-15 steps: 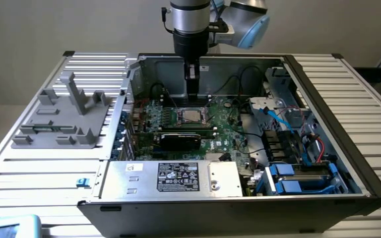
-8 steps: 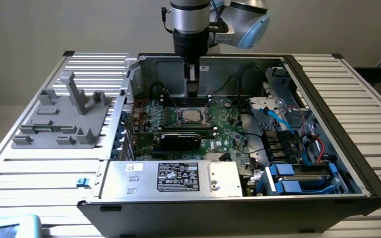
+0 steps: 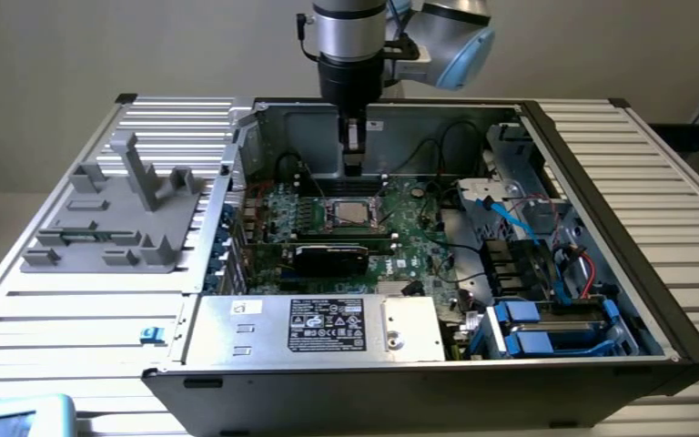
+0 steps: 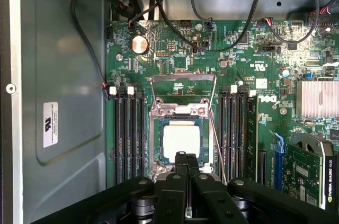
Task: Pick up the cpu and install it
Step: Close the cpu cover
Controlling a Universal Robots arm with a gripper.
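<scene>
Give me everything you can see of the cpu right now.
The cpu is a small flat square chip with a pale silver-grey metal top. It lies flat and level in the dark socket on the green motherboard, between the memory slots. The socket's metal plate is folded back, leaving the top uncovered. The gripper, shut, overlaps one edge in the wrist view; whether it touches the chip cannot be told.

The cpu (image 4: 181, 140) has a smooth, pale metal top with a soft sheen. The socket frame (image 4: 180, 109) is bright bare metal. The motherboard (image 4: 175, 49) is green and semi-gloss. The end effector (image 4: 186, 156) looks matt black. The case wall (image 4: 63, 75) is dull grey sheet metal, and the desk (image 3: 70, 309) is ribbed satin metal.
</scene>
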